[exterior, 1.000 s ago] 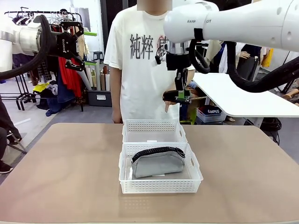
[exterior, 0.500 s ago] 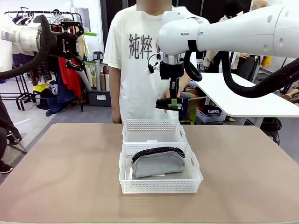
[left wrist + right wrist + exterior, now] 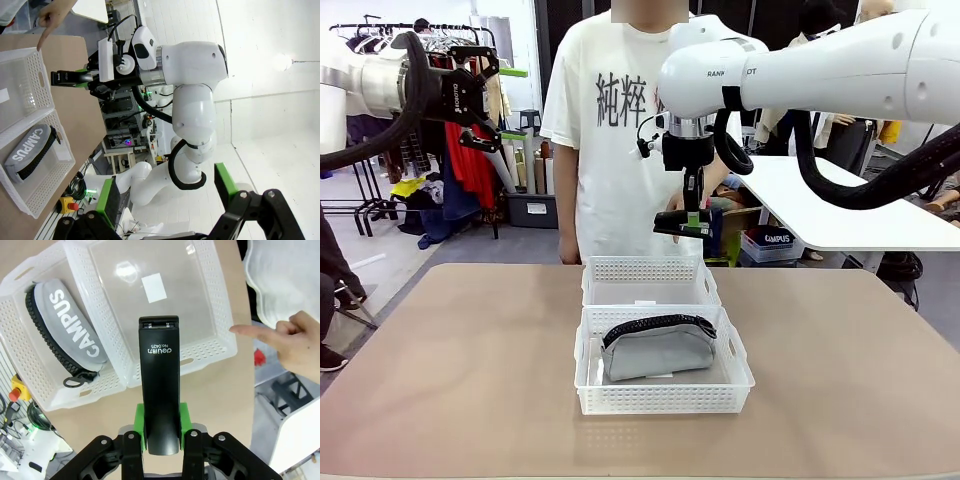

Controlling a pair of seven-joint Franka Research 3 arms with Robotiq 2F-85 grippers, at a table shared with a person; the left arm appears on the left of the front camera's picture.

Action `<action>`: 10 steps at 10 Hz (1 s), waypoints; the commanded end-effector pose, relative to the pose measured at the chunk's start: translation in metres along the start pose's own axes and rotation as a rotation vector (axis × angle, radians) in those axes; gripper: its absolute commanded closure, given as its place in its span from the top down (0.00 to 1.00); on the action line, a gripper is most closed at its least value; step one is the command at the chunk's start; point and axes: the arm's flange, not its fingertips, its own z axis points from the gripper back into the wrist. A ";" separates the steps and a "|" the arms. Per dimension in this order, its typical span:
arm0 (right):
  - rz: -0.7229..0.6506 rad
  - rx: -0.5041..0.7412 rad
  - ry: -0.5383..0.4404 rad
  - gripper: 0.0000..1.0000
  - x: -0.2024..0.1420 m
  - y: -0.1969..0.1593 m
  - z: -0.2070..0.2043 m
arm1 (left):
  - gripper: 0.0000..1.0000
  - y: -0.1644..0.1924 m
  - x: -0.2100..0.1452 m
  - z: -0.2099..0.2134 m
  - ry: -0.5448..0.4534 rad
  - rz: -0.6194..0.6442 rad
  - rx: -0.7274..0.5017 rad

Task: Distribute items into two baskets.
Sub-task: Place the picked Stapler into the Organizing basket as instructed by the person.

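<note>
Right claw (image 3: 685,226) barely shifted, stapler (image 3: 159,390) print legible.

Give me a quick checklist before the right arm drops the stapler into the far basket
1. Grip: right gripper shut on the stapler, held between the green pads: ok.
2. Position: stapler hangs above the far basket, roughly over its far rim in the front view; the wrist view looks down onto its floor: cannot tell if centred.
3. Far basket holds nothing but a white label: ok.
4. Pencil pouch already lies in the near basket: ok.
5. Person's hand points beside the far basket, outside its rim: ok, but close.
6. Left gripper open, raised away from the baskets: ok.
</note>
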 end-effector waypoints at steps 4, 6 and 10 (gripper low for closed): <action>0.037 0.019 -0.014 0.00 0.012 0.004 -0.009 | 1.00 -0.001 -0.001 0.002 0.007 0.000 -0.005; 0.070 0.020 -0.028 0.00 0.029 0.006 -0.026 | 1.00 -0.001 -0.001 0.002 0.007 0.000 -0.005; 0.175 -0.004 0.014 0.00 0.064 0.016 -0.074 | 1.00 -0.001 -0.001 0.002 0.007 0.000 -0.005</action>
